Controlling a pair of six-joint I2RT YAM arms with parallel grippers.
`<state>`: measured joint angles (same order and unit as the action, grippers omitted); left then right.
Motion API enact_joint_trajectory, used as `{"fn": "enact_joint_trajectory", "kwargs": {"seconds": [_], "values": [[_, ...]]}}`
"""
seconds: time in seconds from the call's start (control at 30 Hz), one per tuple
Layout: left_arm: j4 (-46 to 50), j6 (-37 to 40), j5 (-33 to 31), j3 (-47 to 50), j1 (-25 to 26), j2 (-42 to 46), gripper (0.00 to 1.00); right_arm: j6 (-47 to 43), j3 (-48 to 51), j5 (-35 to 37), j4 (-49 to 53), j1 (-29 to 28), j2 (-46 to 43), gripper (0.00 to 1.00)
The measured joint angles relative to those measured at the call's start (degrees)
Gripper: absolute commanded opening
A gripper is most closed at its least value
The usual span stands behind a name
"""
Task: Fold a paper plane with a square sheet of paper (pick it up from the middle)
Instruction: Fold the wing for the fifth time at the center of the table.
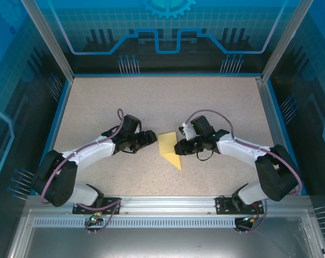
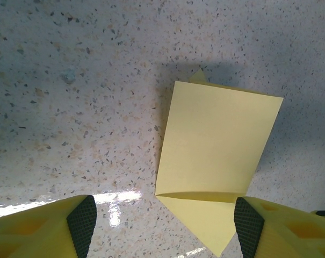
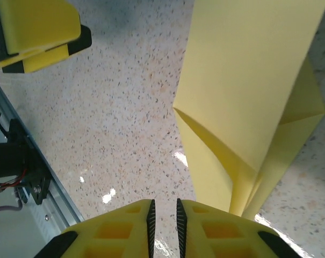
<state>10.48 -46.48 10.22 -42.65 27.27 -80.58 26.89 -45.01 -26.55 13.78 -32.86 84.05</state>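
Square sheet of paper [image 1: 169, 149], partly folded, lies mid-frame on the desk [image 1: 216, 107] so either side reaches it; left pincer [image 1: 150, 137] gapes empty beside it, right pincer [image 3: 164, 215] nearly shut, empty, likely for pressing creases.

From here I see a speckled beige bench [image 1: 151, 97], an aluminium rail [image 1: 167, 203] along its near edge, a blue panel [image 1: 98, 21] with a gear emblem [image 1: 167, 6] beyond its far edge, and metal posts [image 1: 47, 37] at its far corners
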Motion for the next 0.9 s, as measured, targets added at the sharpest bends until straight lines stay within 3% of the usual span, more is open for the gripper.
{"fn": "enact_joint_trajectory", "kwargs": {"seconds": [0.47,0.9], "values": [[-1.4,-0.17,1.9,0.0,0.39,-1.84,0.72,-0.2,-3.04,-0.68,0.15,0.33,9.66,0.19],[-1.42,-0.17,3.21,-2.16,2.93,-5.53,0.72,0.22,1.88,-3.13,-6.05,5.55,12.17,0.2]]}}
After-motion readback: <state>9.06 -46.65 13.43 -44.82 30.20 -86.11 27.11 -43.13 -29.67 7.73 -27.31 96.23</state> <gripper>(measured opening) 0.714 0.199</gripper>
